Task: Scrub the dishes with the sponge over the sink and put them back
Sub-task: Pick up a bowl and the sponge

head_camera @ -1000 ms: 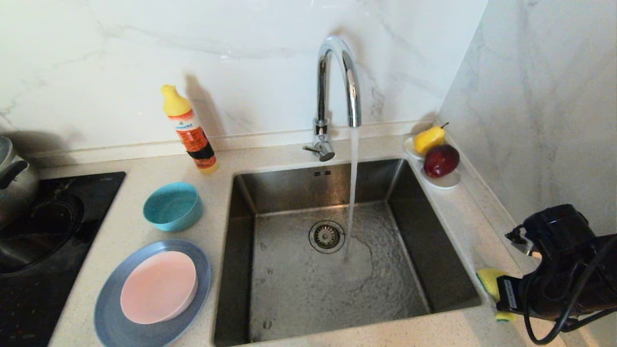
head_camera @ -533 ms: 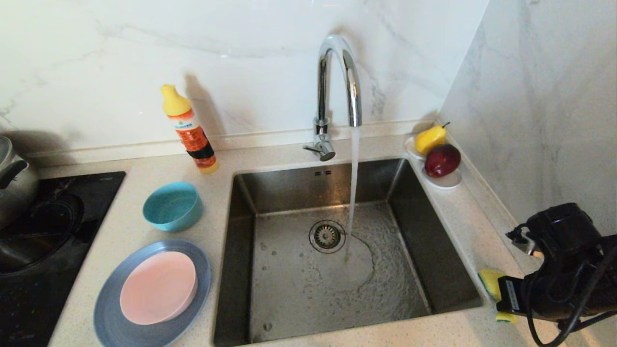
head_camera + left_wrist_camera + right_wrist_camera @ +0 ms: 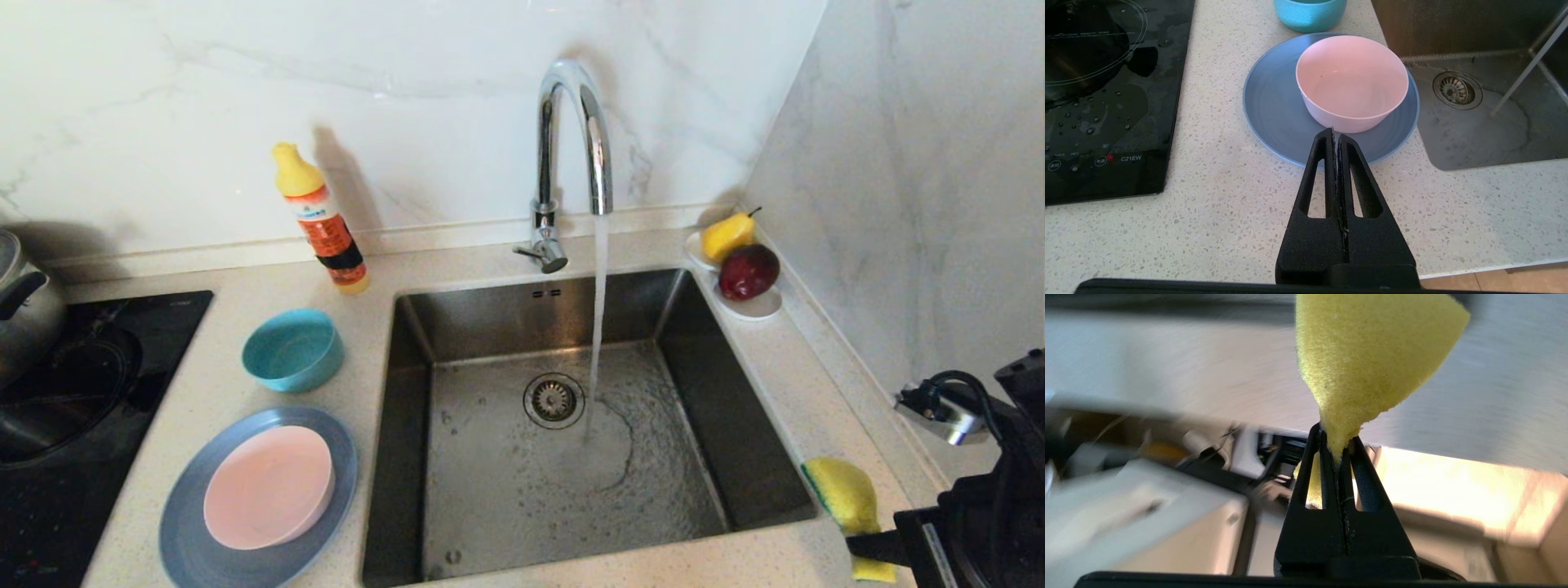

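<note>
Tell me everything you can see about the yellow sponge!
The sponge is soft yellow foam with a thin green scrubbing layer along one edge. The right gripper is shut on it, pinching one end so the foam squashes narrow there and fans out wide beyond. It is held near the front right corner of the sink, over the counter.

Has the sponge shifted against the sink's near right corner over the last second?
Yes. The sponge, pinched in the right gripper, now shows more fully and sits slightly nearer the sink corner.
</note>
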